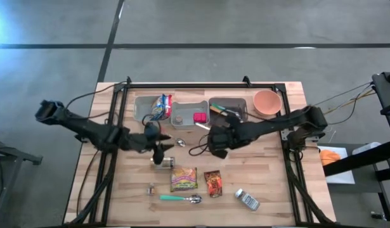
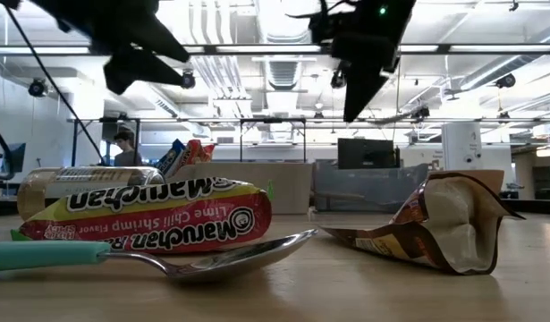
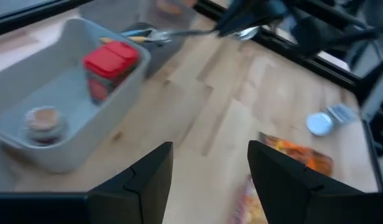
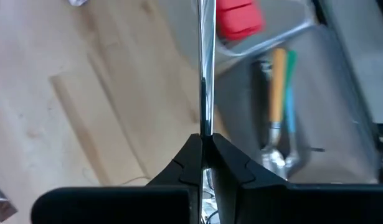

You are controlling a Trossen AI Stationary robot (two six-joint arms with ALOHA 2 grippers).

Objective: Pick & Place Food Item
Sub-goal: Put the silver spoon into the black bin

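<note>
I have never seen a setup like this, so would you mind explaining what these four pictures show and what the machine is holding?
It is a two-armed robot at a wooden table. One picture looks straight down, one looks level across the tabletop, and two come from cameras on the wrists.

The right gripper is shut on a thin metal utensil, probably a spoon or knife, held above the table near the trays. The left gripper is open and holds nothing.

At the back stand three grey trays with a red item, a small cup and utensils, beside an orange bowl. In front lie a Maruchan ramen packet, a brown snack bag, a teal-handled spoon and a small can.
</note>
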